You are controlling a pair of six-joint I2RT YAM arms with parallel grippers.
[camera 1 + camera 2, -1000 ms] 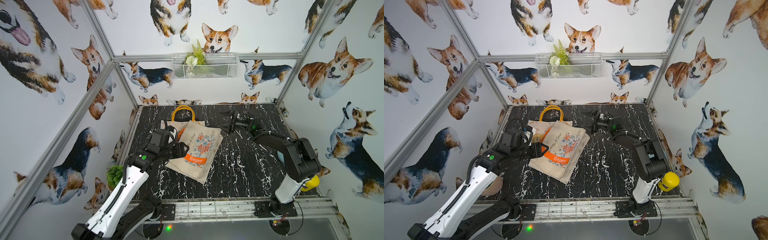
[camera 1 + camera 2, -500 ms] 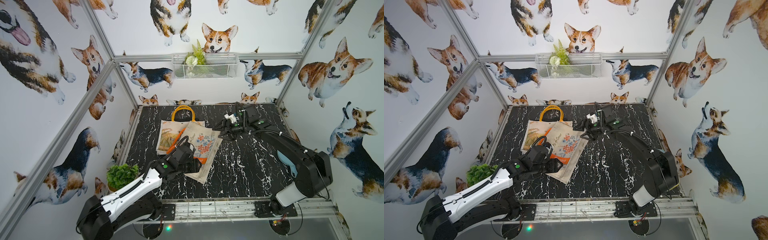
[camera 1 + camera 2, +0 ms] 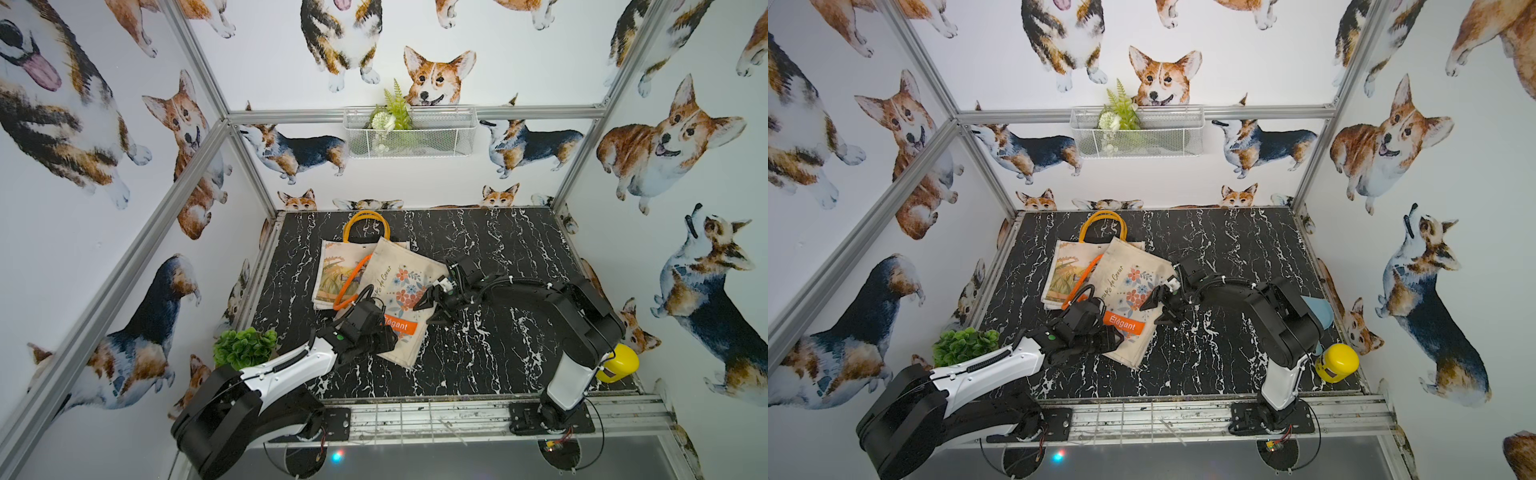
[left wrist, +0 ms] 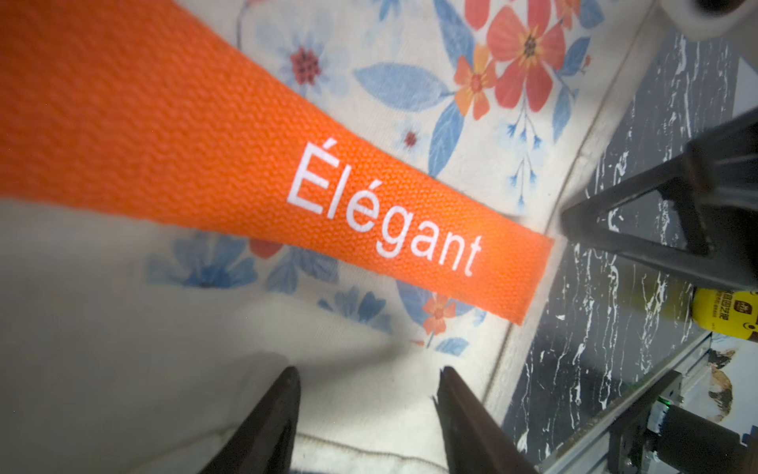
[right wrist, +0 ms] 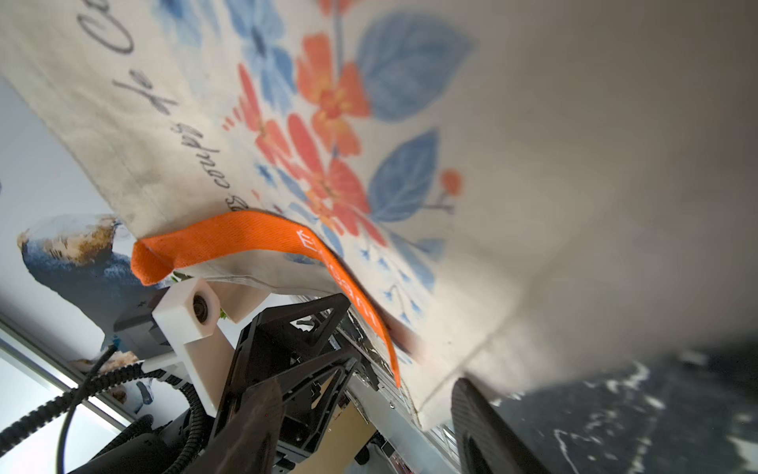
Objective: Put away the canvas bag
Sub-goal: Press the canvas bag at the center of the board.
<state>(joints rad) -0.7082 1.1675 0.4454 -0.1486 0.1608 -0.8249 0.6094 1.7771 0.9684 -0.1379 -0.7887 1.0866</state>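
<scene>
The canvas bag (image 3: pixel 395 286) is cream, with a flower print and an orange "Élégant" strap (image 4: pixel 369 213), and lies flat on the black marble table (image 3: pixel 498 357). My left gripper (image 3: pixel 386 336) sits low at the bag's near left edge. In the left wrist view it (image 4: pixel 369 410) is open, with flat canvas and a hem showing between the jaws. My right gripper (image 3: pixel 428 309) straddles the bag's right edge. In the right wrist view it (image 5: pixel 369 427) is open, and the bag's corner (image 5: pixel 434 406) hangs between its fingers (image 5: pixel 484 431).
Another canvas bag (image 3: pixel 334 274) with round orange handles lies partly under the floral one at the back left. A white wire basket (image 3: pixel 409 133) holding a fern hangs on the back wall. A green plant (image 3: pixel 245 347) stands front left, a yellow container (image 3: pixel 617 368) front right.
My left arm dropped and swung from the bag's left side to its near left edge, uncovering the plant. My right gripper came forward from the back to the bag's right edge, jaws narrowing.
</scene>
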